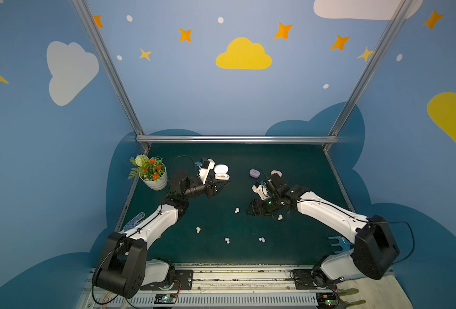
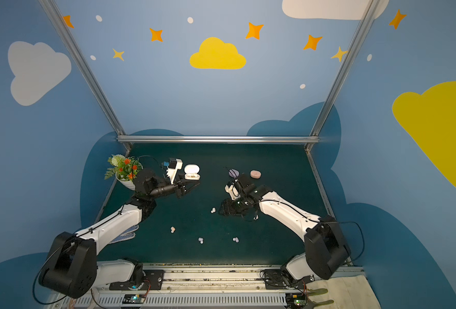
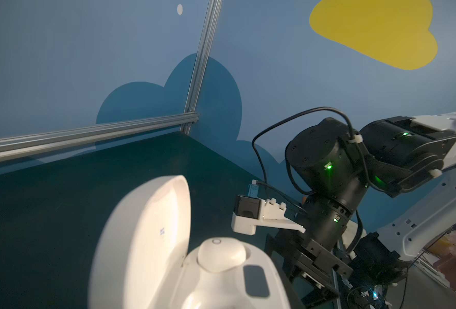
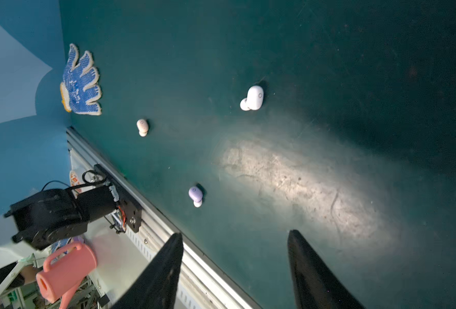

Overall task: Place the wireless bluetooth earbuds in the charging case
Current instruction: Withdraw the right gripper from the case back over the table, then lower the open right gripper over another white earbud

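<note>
Nearest the front rail, at about 6 o'clock on the dark green bench: a lavender earbud and, at its 3 o'clock and well apart, a second lavender earbud. At 7 o'clock, alone, a peach earbud; at 8 o'clock, by the bench edge, a blue-dotted work glove. Farther in, near the bench's middle, a white earbud lying free. At its 3 o'clock, the right claw, fingers spread wide, nothing between them, aimed toward 8 o'clock. At 4 o'clock of that claw, a pale earbud, partly hidden by the arm, colour hard to tell. Beyond that, toward 11 o'clock, the left claw, fingers closed on the open white charging case, holding it. In the left wrist view, a second white earbud seated in one well of the case, lid raised. At 1 o'clock, a lavender case, with a pink case at its 3 o'clock. At 10 o'clock, a potted flower.
</note>
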You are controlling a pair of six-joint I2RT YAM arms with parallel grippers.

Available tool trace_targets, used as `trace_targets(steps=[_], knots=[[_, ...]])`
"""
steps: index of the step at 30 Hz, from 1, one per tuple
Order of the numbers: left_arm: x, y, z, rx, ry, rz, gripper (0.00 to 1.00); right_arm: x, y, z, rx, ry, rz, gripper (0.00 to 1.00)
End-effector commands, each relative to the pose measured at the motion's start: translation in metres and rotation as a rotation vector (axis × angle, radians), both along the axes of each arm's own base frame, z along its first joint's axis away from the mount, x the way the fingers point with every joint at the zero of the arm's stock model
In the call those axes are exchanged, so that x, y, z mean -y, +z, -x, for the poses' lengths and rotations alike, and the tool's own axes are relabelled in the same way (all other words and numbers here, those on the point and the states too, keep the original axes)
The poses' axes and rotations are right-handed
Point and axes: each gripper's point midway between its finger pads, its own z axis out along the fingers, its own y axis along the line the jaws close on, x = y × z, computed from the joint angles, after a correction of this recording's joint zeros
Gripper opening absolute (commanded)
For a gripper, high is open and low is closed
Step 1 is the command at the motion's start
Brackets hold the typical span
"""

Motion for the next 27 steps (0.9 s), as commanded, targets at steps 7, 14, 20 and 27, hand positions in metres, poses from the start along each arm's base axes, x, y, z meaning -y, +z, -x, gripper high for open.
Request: trace_targets(steps=[7,14,20,27], knots=[[-0.016,0.0,0.014,-0.008,0.053,-0.012,0.24,-0.039,-0.031,-0.029,-0.041,-0.053,0.044,0.58],[-0.021,-0.002,0.021,-0.015,0.076,-0.01,0.24,-0.056,-0.055,-0.037,-0.095,-0.061,0.057,0.58],[-0.023,-0.002,0.024,-0.01,0.085,-0.008,0.24,-0.063,-0.066,-0.042,-0.114,-0.068,0.062,0.57],[-0.024,-0.001,0.024,-0.005,0.089,-0.008,0.24,-0.069,-0.072,-0.045,-0.127,-0.073,0.061,0.56]])
